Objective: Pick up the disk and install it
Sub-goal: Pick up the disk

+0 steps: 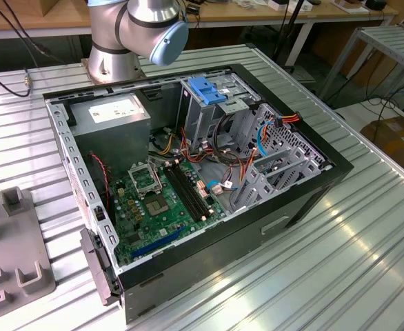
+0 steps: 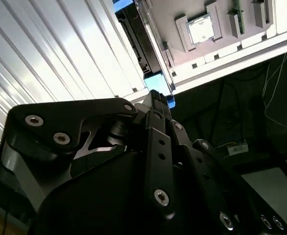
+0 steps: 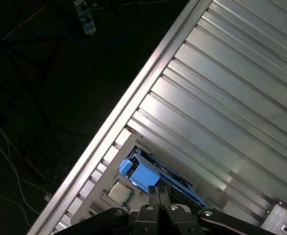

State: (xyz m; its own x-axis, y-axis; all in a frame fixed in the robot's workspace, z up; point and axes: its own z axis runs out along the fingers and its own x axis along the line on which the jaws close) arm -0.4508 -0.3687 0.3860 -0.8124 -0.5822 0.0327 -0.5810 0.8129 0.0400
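Black robot gripper (image 3: pixel 158 191) at the lower centre of the first wrist view, its tip well above the flat grey metal disk (image 3: pixel 144 174) with bright-blue plastic side rails. The disk lies near the edge of the ribbed metal tabletop (image 3: pixel 231 98). Whether the gripper clasps it cannot be told. The disk shows edge-on, blue rail foremost. It is probably rigid, fairly heavy and shock-sensitive, and best held across its long sides.

Robotics lab or workshop: ribbed metal table (image 1: pixel 367 262), opened PC case (image 1: pixel 312 200), arm base (image 1: pixel 112 62) at its far edge, benches (image 1: pixel 257 14), loose cables (image 1: pixel 9 69), cardboard box (image 1: pixel 398 138).
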